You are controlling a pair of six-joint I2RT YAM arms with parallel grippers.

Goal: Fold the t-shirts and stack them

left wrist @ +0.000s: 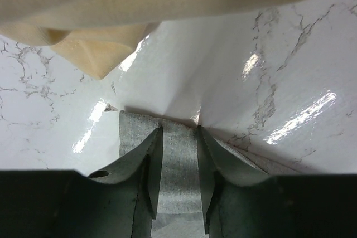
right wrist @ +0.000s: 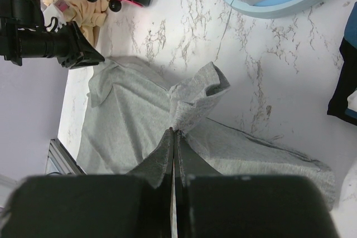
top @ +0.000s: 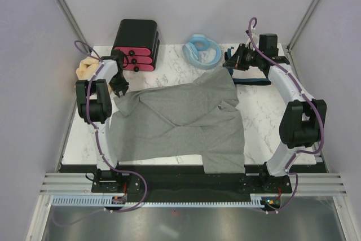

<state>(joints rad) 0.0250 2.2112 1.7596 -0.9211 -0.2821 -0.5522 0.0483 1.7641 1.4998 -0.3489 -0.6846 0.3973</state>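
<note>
Left arm point(top: 97, 105) and right arm point(top: 294, 97) stretch forward, left fingers point(left wrist: 139, 193) part open around the edge of the grey t-shirt point(top: 175, 122), right fingers clamping it.

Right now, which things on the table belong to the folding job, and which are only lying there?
For the job: grey t-shirt; tan-yellow t-shirt; dark cloth at the far right, probably a t-shirt.
Lying about: light-blue headphones; black box with pink drawers.
</note>
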